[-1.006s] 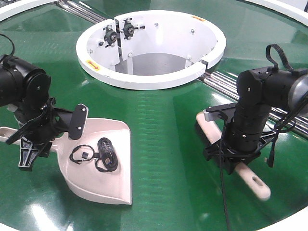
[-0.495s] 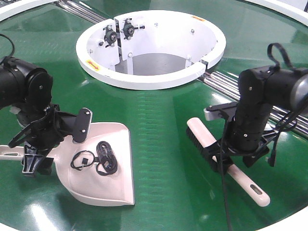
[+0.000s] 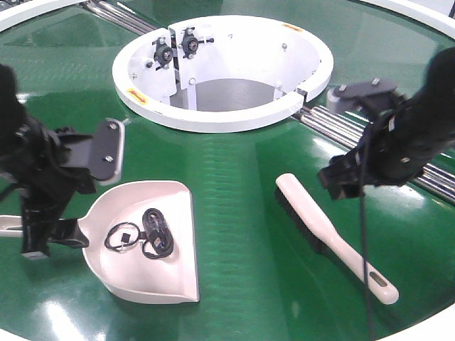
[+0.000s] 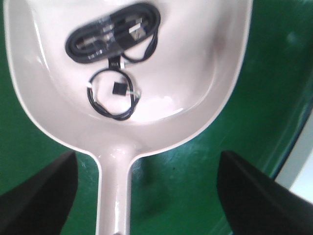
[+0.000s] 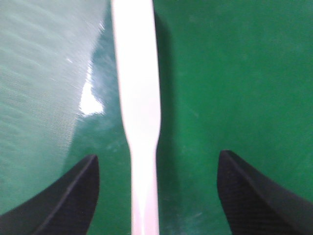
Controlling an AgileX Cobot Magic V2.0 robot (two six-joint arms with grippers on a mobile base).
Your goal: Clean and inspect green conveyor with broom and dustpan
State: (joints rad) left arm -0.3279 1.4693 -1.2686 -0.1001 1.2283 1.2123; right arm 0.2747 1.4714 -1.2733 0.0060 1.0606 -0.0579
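The green conveyor (image 3: 242,185), a broad glossy dark-green ribbed belt with a white rim, fills the scene, and both task tools lie flat on it. At the far left we see the left gripper (image 3: 71,193) with its jaws spread wide, holding nothing. In the left wrist view the two dark fingers sit on either side of the dustpan's long straight handle, with green belt showing in the gaps. The wide pale beige-pink plastic dustpan (image 3: 160,273) rests just right of that gripper, its handle pointing left and its flat lip to the right. Inside it lie a coiled black cable bundle (image 3: 158,231) and, beside it, a thin black wire loop (image 3: 119,236). Behind, near the middle, stands the white central ring (image 3: 227,117), with steel rollers (image 3: 334,131) running off to its right. Right of centre the long slim pale beige-pink plastic broom (image 3: 313,217) lies diagonally, its bristle end toward the ring and its slotted handle end nearest us. Above it hangs the right gripper (image 3: 353,135), jaws apart and empty. In the right wrist view the handle runs between the fingers, clear of both.
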